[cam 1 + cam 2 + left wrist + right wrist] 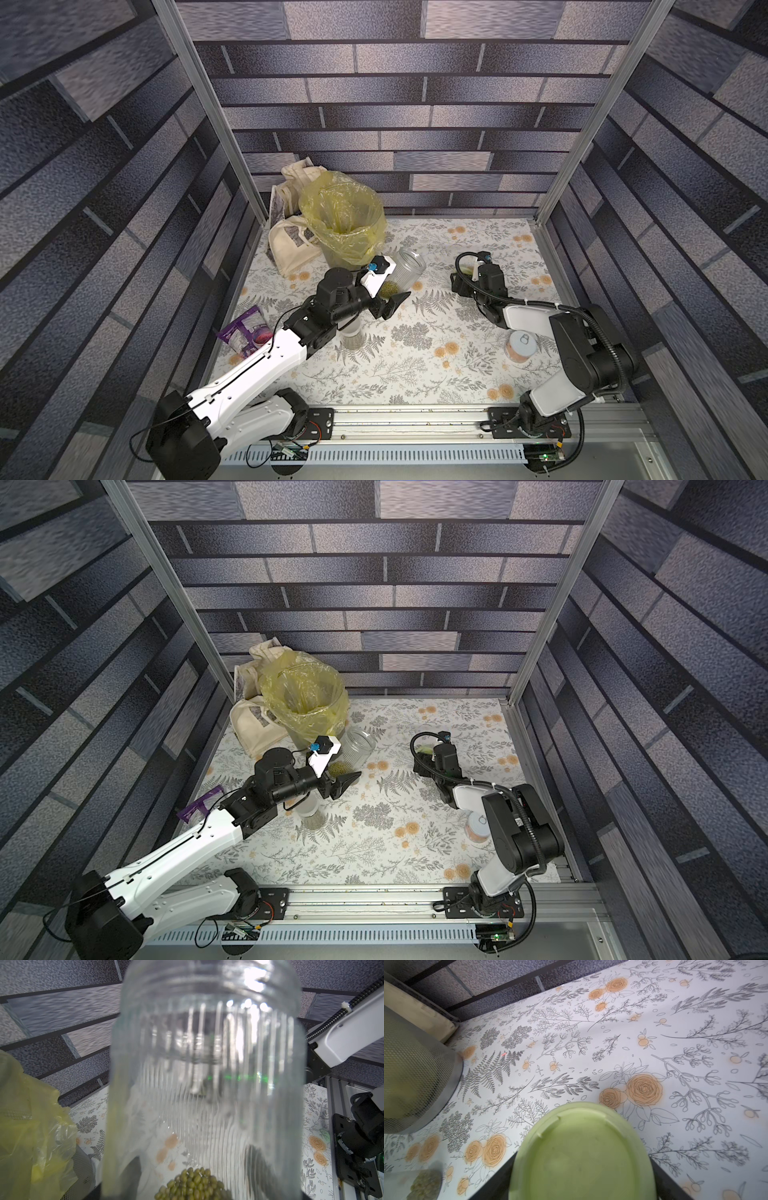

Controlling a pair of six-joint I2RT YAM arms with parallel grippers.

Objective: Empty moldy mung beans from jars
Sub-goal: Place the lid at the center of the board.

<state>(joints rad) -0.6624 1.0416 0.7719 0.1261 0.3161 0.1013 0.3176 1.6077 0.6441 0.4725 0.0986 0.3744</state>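
- Because the jar (409,268) is clear, ribbed and open at the mouth, I judge it stiff but breakable and a little slippery. With only a small heap of beans (195,1184) inside, it should be light.
- The left claw (392,296) pinches it near the base. Its fingers appear as dark shapes through the wall in the left wrist view. This seems a good place to hold, because the mouth is free for pouring.
- The jar is held above the bench (415,374), as far as I can tell. It leans with the mouth higher than the base, just beside the bin (334,258) and not over it. The beans lie at the base end, next to the claw.
- The beans are loose and round, so I expect they run out all together once the mouth goes below the base.
- The right claw (467,274) pinches the green lid (581,1157) by its edges, over the bench and well apart from the jar. The lid looks thin and light.
- Both top views give the whole layout and a second jar (353,334) standing with its lid on under the left arm, but there the beans are only a green patch.
- The left wrist view shows single beans and the ribs. The right wrist view alone shows the face of the lid, and both wrist views show the mesh wall of the bin.
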